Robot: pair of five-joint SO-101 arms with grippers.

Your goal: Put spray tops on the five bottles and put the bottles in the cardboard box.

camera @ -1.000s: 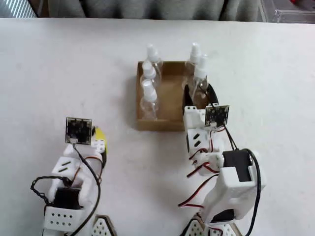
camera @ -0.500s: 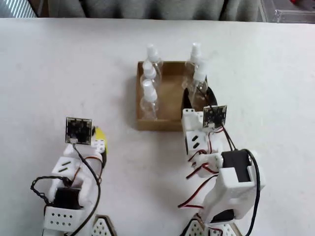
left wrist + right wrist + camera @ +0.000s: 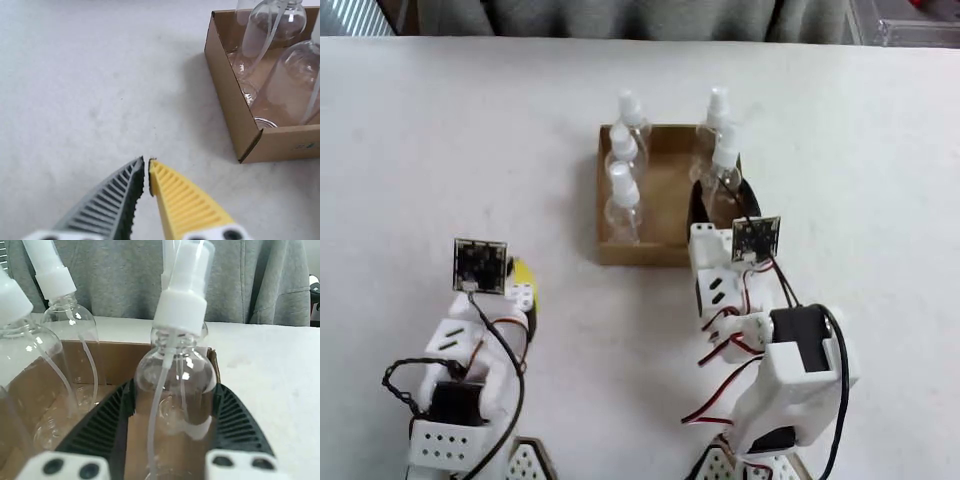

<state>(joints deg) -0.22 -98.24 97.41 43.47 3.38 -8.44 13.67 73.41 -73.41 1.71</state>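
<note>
Clasping a capped spray bottle (image 3: 176, 365) between its black jaws, the right gripper (image 3: 175, 390) hid that bottle's base at the cardboard box's (image 3: 645, 252) near right corner. Left gripper (image 3: 146, 162) — closed, empty — hung over open table (image 3: 75, 75) beside the box. Farther in stood four capped bottles (image 3: 623, 190) — whether the rearmost two were inside, unclear.

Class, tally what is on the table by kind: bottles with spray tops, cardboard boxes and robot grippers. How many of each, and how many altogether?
Spray bottles: 5
Cardboard box: 1
Grippers: 2, the left gripper and the right gripper
Total: 8
</note>
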